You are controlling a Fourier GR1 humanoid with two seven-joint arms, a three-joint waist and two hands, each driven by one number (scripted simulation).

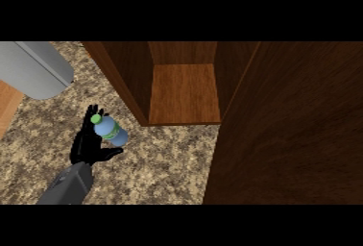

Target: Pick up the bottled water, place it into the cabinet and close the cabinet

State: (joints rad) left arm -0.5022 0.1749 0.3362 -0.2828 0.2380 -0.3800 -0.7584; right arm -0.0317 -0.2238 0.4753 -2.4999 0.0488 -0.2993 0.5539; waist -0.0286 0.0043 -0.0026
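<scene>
A small water bottle [111, 130] with a green cap and green label band lies tilted in my left hand [88, 147], cap pointing up and left. The fingers rise behind the bottle and the thumb curls under its lower end, but the hand is not shut on it. Hand and bottle are over the speckled counter [163, 168], to the left of the wooden cabinet [127, 72] and just short of its front edge. The cabinet stands open, with its bare inner shelf [184, 91] showing. Its open door [291, 134] fills the right of the view. My right hand does not show.
A grey rounded object [35, 67] sits at the top left on the counter. A strip of light wood [7, 108] runs along the left edge. The cabinet's left side wall stands between the bottle and the shelf.
</scene>
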